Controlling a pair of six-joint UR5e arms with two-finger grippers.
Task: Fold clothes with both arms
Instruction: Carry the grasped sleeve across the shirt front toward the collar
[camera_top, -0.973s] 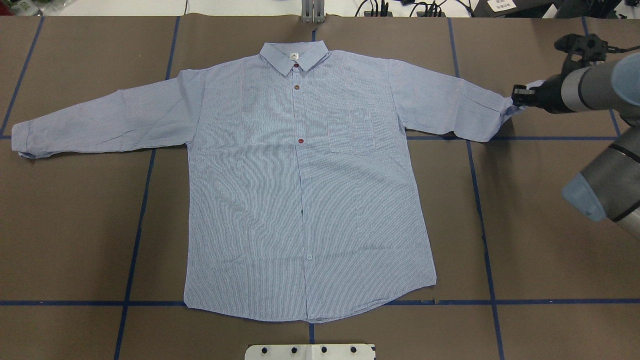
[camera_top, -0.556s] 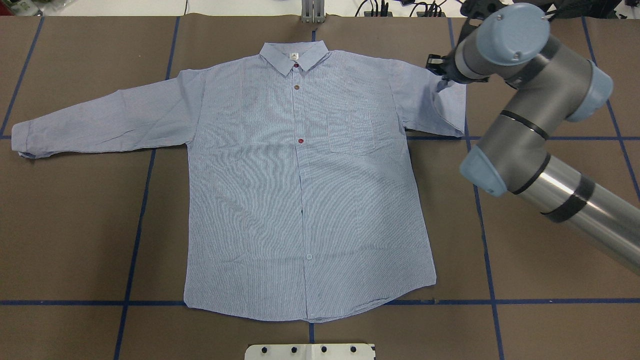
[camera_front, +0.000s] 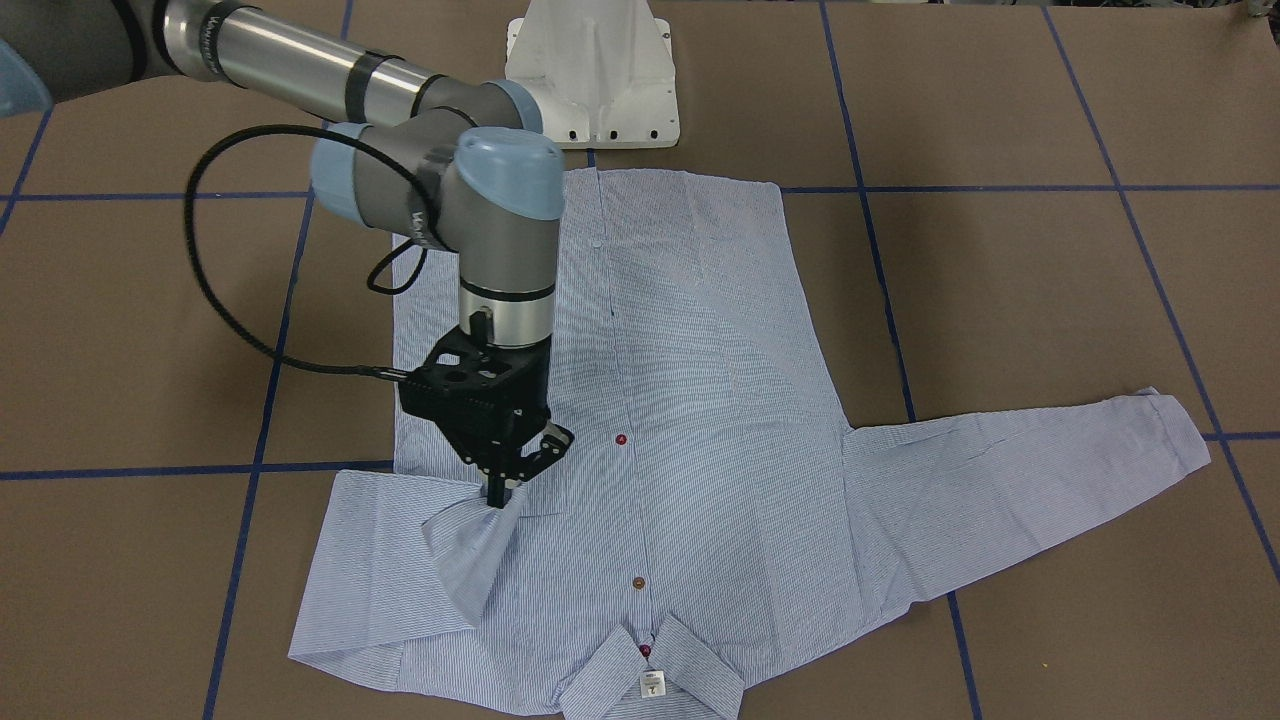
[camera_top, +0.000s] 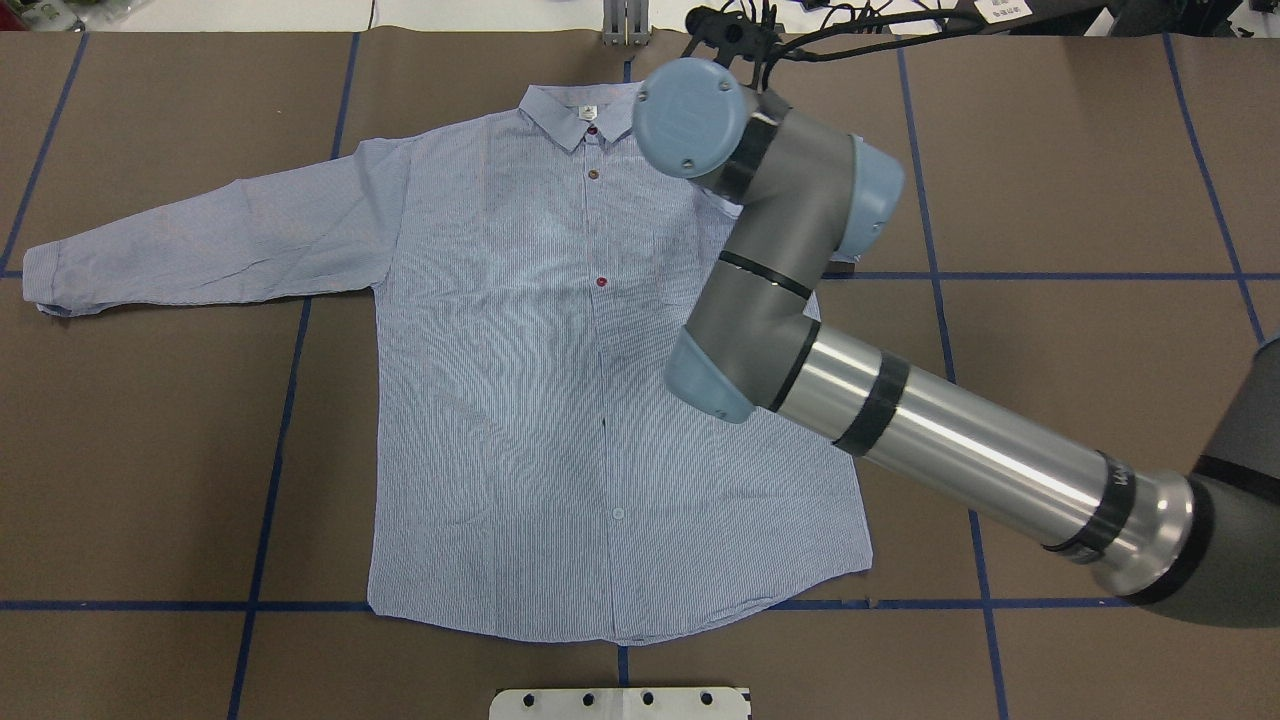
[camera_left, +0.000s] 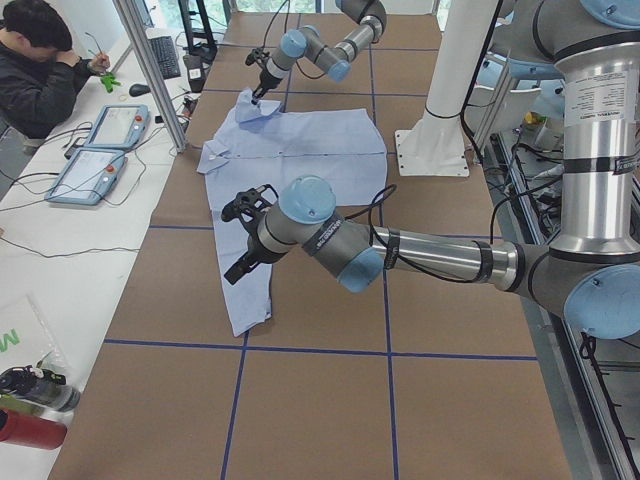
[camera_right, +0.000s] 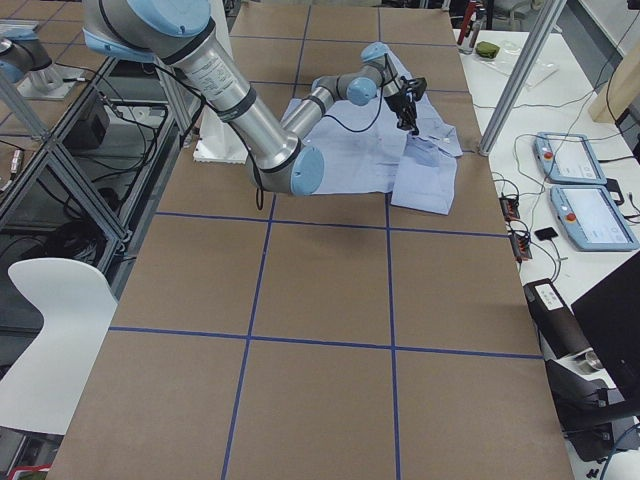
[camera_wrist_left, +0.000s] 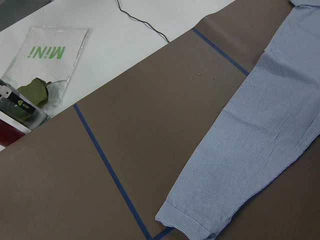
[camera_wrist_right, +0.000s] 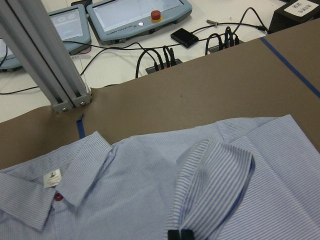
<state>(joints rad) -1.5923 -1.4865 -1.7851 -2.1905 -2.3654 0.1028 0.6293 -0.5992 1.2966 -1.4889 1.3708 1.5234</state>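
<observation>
The light-blue striped shirt lies flat, front up, collar toward the table's far edge. My right gripper is shut on the right sleeve's cuff and holds it over the chest near the pocket, so the sleeve is folded inward. In the overhead view the right arm hides this gripper. The left sleeve lies stretched out flat. In the exterior left view my left gripper hovers over that sleeve near its cuff; I cannot tell whether it is open or shut.
Brown paper with a blue tape grid covers the table. The white pedestal base stands at the robot's side. An aluminium post, cables and control tablets line the far edge, where a person sits.
My right gripper has carried the right cuff from far out on the right inward across the shirt. The sleeve now lies folded over the chest. The left sleeve has not moved.
</observation>
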